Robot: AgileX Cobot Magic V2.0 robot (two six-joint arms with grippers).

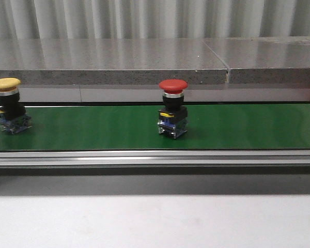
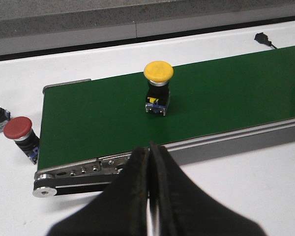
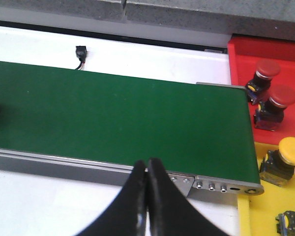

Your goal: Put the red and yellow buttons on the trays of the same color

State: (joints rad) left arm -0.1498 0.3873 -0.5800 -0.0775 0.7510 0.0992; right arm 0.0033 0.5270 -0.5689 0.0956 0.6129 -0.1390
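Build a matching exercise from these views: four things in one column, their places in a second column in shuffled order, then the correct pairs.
Things
1. yellow button with the yellow cap
2. red button at the middle of the front view
3. two red-capped buttons in the right wrist view
4. left gripper

Places
A. on the red tray
B. on the green belt, mid-length
C. shut, in front of the belt's near rail
D. on the green belt, near its left end

Pairs: 1-D, 2-B, 3-A, 4-C
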